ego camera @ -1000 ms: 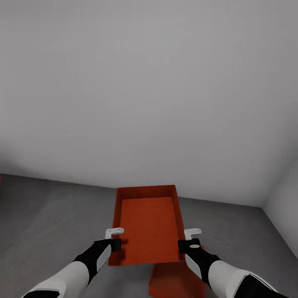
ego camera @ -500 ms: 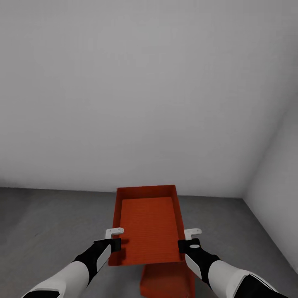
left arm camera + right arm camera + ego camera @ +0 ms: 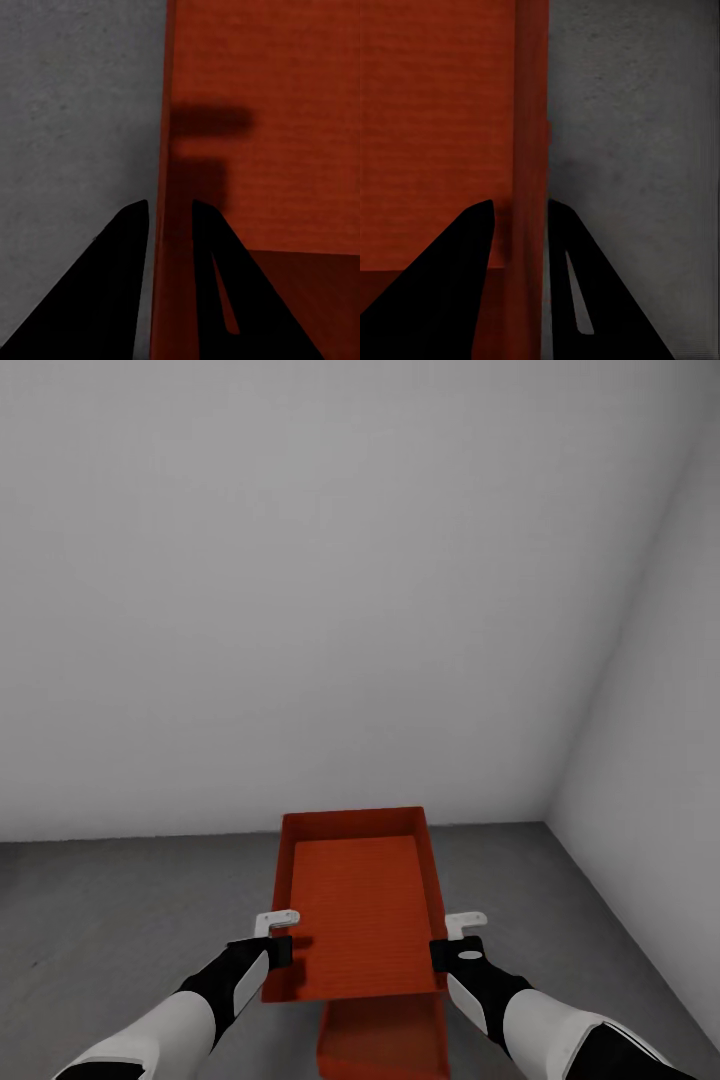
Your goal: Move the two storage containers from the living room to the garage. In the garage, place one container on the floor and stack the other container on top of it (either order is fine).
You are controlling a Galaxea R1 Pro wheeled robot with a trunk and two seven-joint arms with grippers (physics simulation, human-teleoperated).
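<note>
I hold one orange-red storage container (image 3: 360, 905) in the air between both arms, its open top facing me. My left gripper (image 3: 275, 940) is shut on its left wall (image 3: 166, 150), one finger on each side. My right gripper (image 3: 452, 940) is shut on its right wall (image 3: 531, 150) the same way. The second storage container (image 3: 385, 1040) sits on the dark grey garage floor (image 3: 120, 920) directly below the held one, and mostly hidden by it.
A plain white-grey wall (image 3: 300, 590) stands just ahead. A second wall (image 3: 660, 740) meets it at a corner on the right. Bare speckled floor (image 3: 75, 112) spreads to the left and right (image 3: 637, 150) of the containers.
The view has swung to the right, bringing the room corner closer to the middle. The container on the floor now lies more squarely under the held one. My grip on the held container is unchanged.
</note>
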